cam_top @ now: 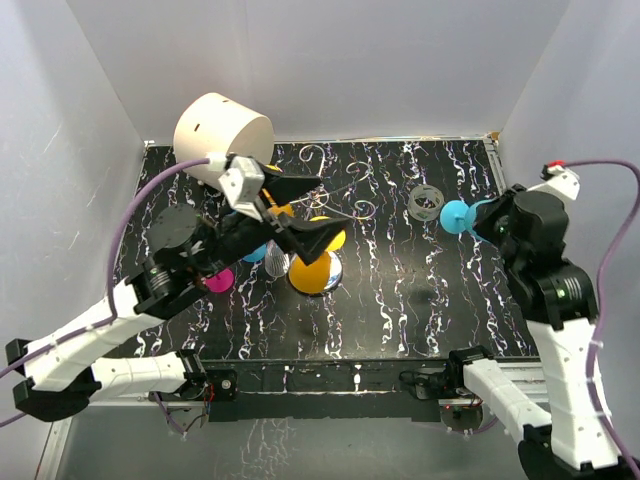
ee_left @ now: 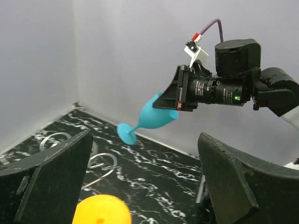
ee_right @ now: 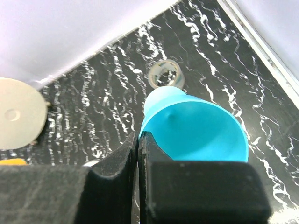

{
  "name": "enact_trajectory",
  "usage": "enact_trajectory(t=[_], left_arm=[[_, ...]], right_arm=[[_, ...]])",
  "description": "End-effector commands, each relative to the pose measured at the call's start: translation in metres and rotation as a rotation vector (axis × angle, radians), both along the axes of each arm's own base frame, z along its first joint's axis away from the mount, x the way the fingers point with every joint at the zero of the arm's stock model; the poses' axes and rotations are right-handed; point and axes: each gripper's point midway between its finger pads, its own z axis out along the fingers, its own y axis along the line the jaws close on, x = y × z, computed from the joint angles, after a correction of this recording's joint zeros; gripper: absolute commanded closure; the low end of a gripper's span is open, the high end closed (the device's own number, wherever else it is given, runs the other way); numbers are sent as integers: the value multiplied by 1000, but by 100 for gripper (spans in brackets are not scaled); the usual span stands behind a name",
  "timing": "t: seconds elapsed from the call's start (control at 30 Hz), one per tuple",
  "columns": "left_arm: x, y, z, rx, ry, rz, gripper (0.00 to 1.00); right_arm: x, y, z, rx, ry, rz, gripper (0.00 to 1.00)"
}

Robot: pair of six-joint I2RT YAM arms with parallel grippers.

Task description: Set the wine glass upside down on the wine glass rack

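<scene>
The wine glass (cam_top: 457, 215) is light blue plastic. My right gripper (cam_top: 484, 217) is shut on its rim and holds it sideways in the air at the right, foot pointing left. The right wrist view shows the bowl (ee_right: 201, 130) with the rim pinched between the fingers (ee_right: 117, 163). The left wrist view shows the glass (ee_left: 152, 116) held by the right gripper (ee_left: 180, 100). The wine glass rack (cam_top: 333, 270) stands mid-table with wire spirals (ee_left: 100, 163) and a chrome base. My left gripper (cam_top: 305, 212) is open and empty above the rack, fingers (ee_left: 51, 177) wide apart.
A yellow glass (cam_top: 312, 275) hangs on the rack, with a pink one (cam_top: 218, 280) and a pale blue one (cam_top: 255, 252) near it under my left arm. A clear glass (cam_top: 427, 202) lies on the mat. A big cream cylinder (cam_top: 222, 135) stands back left. White walls enclose the table.
</scene>
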Motion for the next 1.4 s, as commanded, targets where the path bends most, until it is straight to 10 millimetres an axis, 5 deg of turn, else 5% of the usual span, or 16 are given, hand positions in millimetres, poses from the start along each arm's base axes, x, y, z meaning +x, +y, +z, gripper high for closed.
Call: enact_trajectory(t=[0.0, 0.27, 0.67, 1.07, 1.37], left_arm=[[-30, -15, 42, -113, -40, -193, 5], [-17, -54, 45, -210, 152, -263, 4], [1, -111, 48, -302, 394, -368, 9], [39, -123, 58, -521, 600, -283, 8], [53, -120, 69, -702, 629, -300, 1]], right_arm=[[-14, 9, 44, 40, -202, 71, 100], [-57, 35, 114, 75, -517, 262, 100], [-102, 22, 181, 102, -790, 229, 100], [-133, 30, 240, 189, -997, 297, 100], [-142, 45, 252, 255, -1047, 391, 100]])
